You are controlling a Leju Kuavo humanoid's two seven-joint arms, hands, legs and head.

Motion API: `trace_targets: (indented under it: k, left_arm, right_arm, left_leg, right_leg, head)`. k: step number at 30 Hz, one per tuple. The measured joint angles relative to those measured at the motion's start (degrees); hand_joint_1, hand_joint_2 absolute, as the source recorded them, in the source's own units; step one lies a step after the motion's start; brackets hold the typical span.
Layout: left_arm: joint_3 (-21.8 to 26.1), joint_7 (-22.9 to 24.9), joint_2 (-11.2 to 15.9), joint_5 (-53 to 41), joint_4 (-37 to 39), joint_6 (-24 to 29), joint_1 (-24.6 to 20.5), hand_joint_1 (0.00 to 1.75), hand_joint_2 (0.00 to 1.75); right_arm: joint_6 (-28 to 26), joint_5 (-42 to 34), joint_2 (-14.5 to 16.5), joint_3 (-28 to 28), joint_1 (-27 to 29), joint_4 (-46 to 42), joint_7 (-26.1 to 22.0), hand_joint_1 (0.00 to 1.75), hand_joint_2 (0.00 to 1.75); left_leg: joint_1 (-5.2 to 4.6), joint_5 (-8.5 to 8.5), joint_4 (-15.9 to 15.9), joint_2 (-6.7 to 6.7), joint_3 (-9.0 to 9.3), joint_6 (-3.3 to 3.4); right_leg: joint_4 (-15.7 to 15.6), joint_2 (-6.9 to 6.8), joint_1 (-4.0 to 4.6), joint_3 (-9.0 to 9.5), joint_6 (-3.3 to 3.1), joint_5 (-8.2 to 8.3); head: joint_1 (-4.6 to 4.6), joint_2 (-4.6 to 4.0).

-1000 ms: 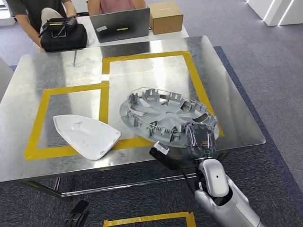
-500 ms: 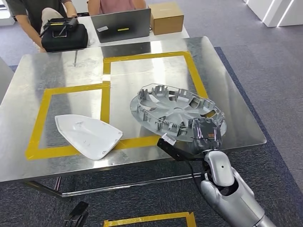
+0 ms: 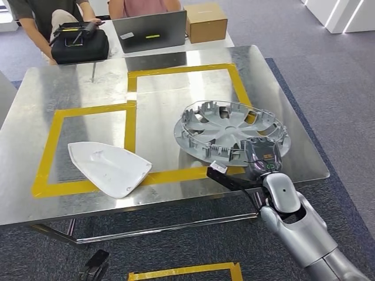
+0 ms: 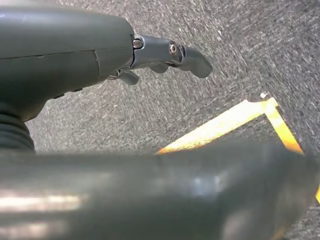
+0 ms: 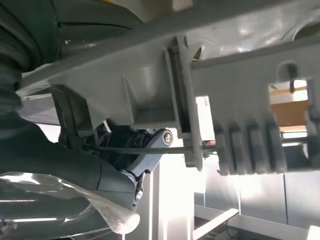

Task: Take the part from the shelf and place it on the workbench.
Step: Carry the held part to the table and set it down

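As you read across from the left, your items stand thus:
Left hand (image 4: 166, 52): hangs above grey carpet and a strip of yellow floor tape (image 4: 226, 122); fingers lie apart, nothing in them.
White cover (image 3: 108, 168): lies flat on the workbench (image 3: 40, 105), its broad end over the yellow tape outline (image 3: 129, 126).
Wheel cover (image 3: 229, 132): your part; grey, ribbed side up, over the workbench's right marked square; near rim held. You cannot tell whether it touches the surface.
Right hand (image 3: 261, 159): grips the wheel cover's near rim at the table's front right edge.
Far side: black bag (image 3: 79, 42), laptop (image 3: 148, 30), cardboard box (image 3: 205, 20); two seated people (image 3: 40, 14).
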Motion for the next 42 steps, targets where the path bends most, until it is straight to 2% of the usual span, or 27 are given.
trace_targets:
  k: [2, 6, 12, 19, 21, 27, 31, 37, 39, 42]
  left_arm:
    - [0.34, 0.09, 0.03, -0.43, 0.01, 0.44, 0.01, 0.00, 1.75]
    - [0.86, 0.40, 0.04, -1.28, 0.02, 1.68, 0.02, 0.00, 0.00]
    - [1.47, 1.11, -0.06, -3.56, -0.01, 3.02, 0.24, 0.00, 0.00]
    - [2.88, 2.20, -0.22, -5.13, -0.72, 3.11, 1.22, 0.00, 0.00]
    - [3.38, 2.62, -0.27, -5.30, -0.90, 2.95, 1.39, 0.00, 0.00]
    - [5.40, 4.49, -0.26, -6.57, -1.67, 1.31, 1.55, 0.00, 0.00]
    - [7.10, 4.75, -0.22, -7.82, -1.89, -0.08, 1.54, 0.00, 0.00]
    - [9.33, 3.75, -0.16, -9.31, -1.90, -1.58, 1.48, 0.00, 0.00]
    - [9.82, 3.32, -0.16, -9.60, -1.90, -1.75, 1.54, 0.00, 0.00]
    - [10.50, 2.45, -0.21, -10.03, -1.90, -1.78, 1.68, 0.00, 0.00]
  right_arm:
    - [-0.04, -0.32, 0.00, -0.01, -0.08, 0.71, -0.15, 0.00, 1.75]
    - [-0.84, -1.46, 0.00, -0.20, 0.00, 2.21, -1.24, 0.00, 1.75]
    - [-2.17, -5.89, 0.57, -1.56, 1.09, 3.88, -3.15, 0.00, 1.75]
    - [0.68, -11.64, 2.63, -3.46, 2.05, 3.98, -2.58, 0.00, 1.75]
    - [3.93, -14.09, 3.12, -4.00, 1.91, 3.97, -0.91, 0.00, 1.75]
    - [21.57, -28.97, 4.62, -4.64, -0.75, 3.98, 9.25, 0.00, 1.75]
    - [27.68, -39.60, 5.05, -3.83, -3.98, 4.03, 13.40, 0.00, 0.00]
    - [32.97, -45.84, 3.94, 2.68, -11.00, 4.72, 15.50, 0.00, 0.00]
    - [32.74, -44.80, 3.23, 5.26, -13.37, 4.98, 15.43, 0.00, 0.00]
    - [29.70, -39.00, 2.02, 9.59, -16.60, 5.09, 15.04, 0.00, 0.00]
  left_leg:
    - [0.00, 0.00, 0.00, 0.00, 0.00, 0.00]
    - [0.00, 0.00, 0.00, 0.00, -0.01, 0.00]
    - [0.00, -0.01, 0.00, 0.00, -0.03, 0.01]
    - [0.00, -0.01, 0.00, 0.01, -0.02, 0.01]
    - [0.00, -0.01, -0.01, 0.02, -0.02, 0.01]
    - [0.00, 0.02, 0.00, 0.02, -0.03, -0.01]
    - [0.00, 0.03, 0.01, 0.02, -0.02, -0.01]
    - [-0.01, 0.03, 0.02, 0.04, -0.02, -0.01]
    - [-0.01, 0.03, 0.02, 0.04, -0.03, -0.01]
    - [-0.01, 0.03, 0.03, 0.04, -0.03, -0.01]
  right_leg:
    - [0.00, 0.00, 0.00, 0.00, 0.00, 0.00]
    - [0.00, 0.00, 0.00, -0.01, 0.00, 0.00]
    - [0.00, 0.01, 0.00, -0.01, 0.00, 0.00]
    - [0.00, 0.01, 0.00, -0.03, 0.00, -0.01]
    - [0.00, 0.03, 0.01, -0.02, 0.00, -0.01]
    - [0.00, 0.01, 0.01, -0.01, 0.01, 0.01]
    - [0.01, 0.03, 0.00, 0.00, 0.02, 0.04]
    - [0.01, 0.04, -0.01, -0.03, 0.02, 0.05]
    - [0.01, 0.04, -0.01, -0.03, 0.02, 0.05]
    - [0.01, 0.05, -0.01, -0.03, 0.02, 0.05]
  head:
    - [0.01, 0.00]
    - [0.01, 0.00]
    - [0.01, 0.00]
    - [0.00, 0.00]
    - [0.01, 0.00]
    - [0.01, 0.00]
    - [0.02, 0.00]
    - [0.01, 0.00]
    - [0.01, 0.00]
    - [0.01, 0.00]
